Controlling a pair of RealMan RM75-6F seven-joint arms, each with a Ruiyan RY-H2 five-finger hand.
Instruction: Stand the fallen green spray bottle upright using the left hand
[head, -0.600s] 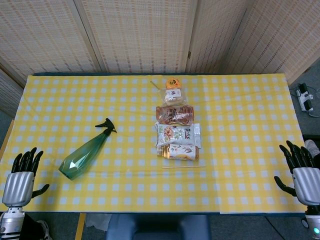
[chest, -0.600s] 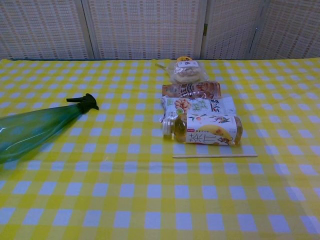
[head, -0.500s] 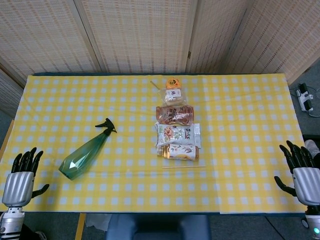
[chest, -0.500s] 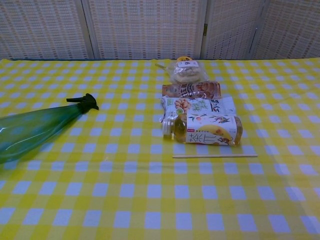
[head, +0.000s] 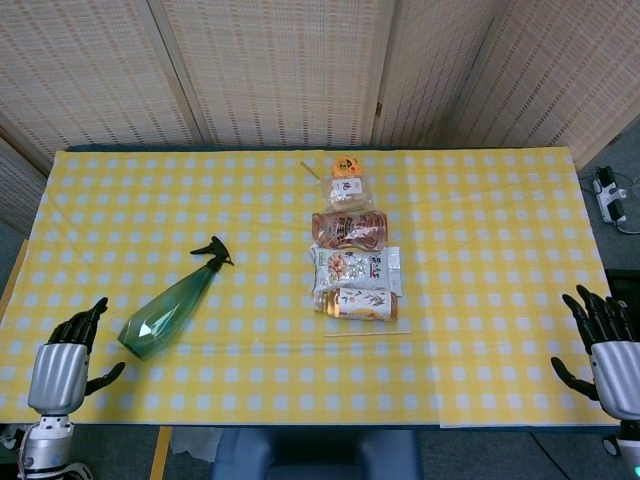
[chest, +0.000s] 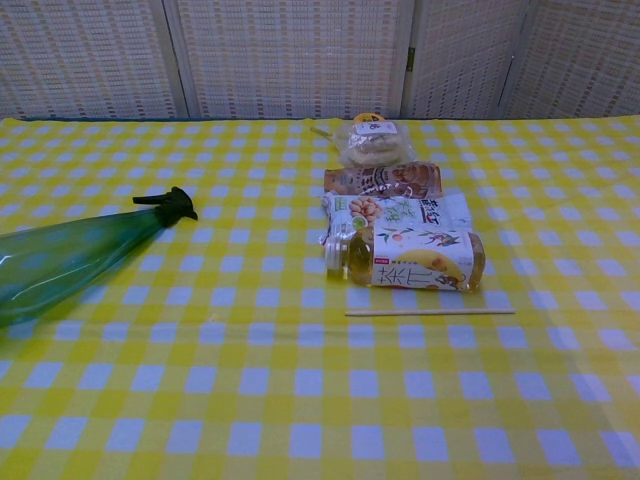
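Currently green spray bottle (head: 170, 312) lies on its side on checkered tablecloth (head: 480, 260); left hand (head: 66, 357) nearby, fingers spread, empty; right hand (head: 605, 340) spread too.

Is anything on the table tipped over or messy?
Yes. The green spray bottle is lying on its side, nozzle pointing toward the table's far edge. The tea bottle in the snack row lies flat too. Nothing looks spilled.

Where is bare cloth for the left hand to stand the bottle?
Bare cloth surrounds the bottle, from the left hand up to the far edge. Right of the snack row is bare too. Crowded only down the middle, snacks to stick.
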